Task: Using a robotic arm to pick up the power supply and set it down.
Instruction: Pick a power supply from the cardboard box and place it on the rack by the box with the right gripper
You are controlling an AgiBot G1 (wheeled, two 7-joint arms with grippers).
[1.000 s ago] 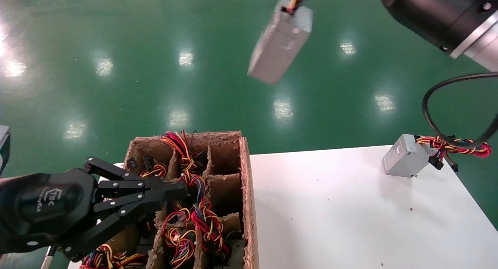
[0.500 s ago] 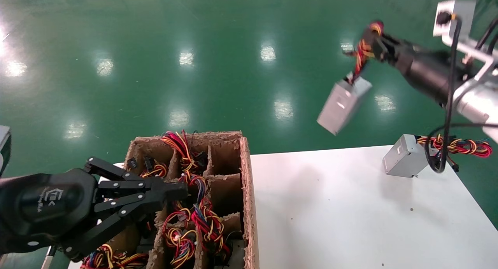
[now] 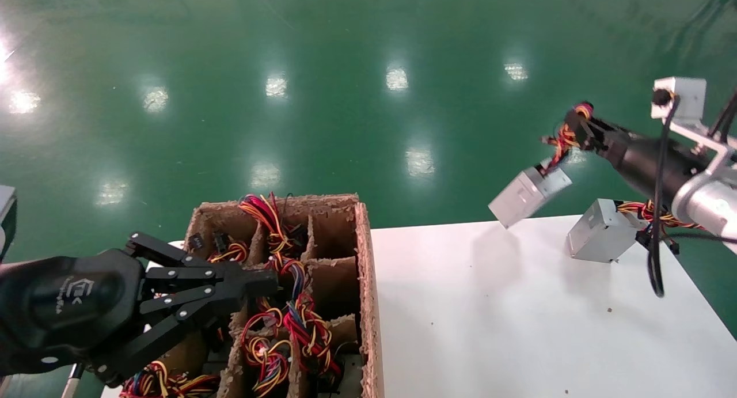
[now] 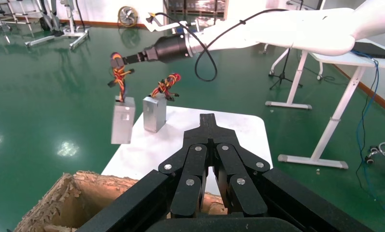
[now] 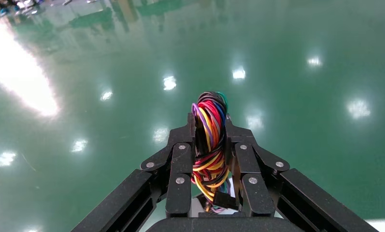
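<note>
Two silver-grey sheet-metal power supply boxes in head view: one dangles over the white table's far edge, other rests at far right corner. Right gripper pinches its wire bundle; box looks heavy, rigid, liable to swing. Left wrist view: left gripper closed, empty, above cardboard crate. Right wrist view: fingers clamp coloured wires. No legible labels.

Head camera looks down from above over table and box. Left wrist camera low behind own gripper, facing across table; both views share hanging supply. Right wrist camera tight on clamped wires.
</note>
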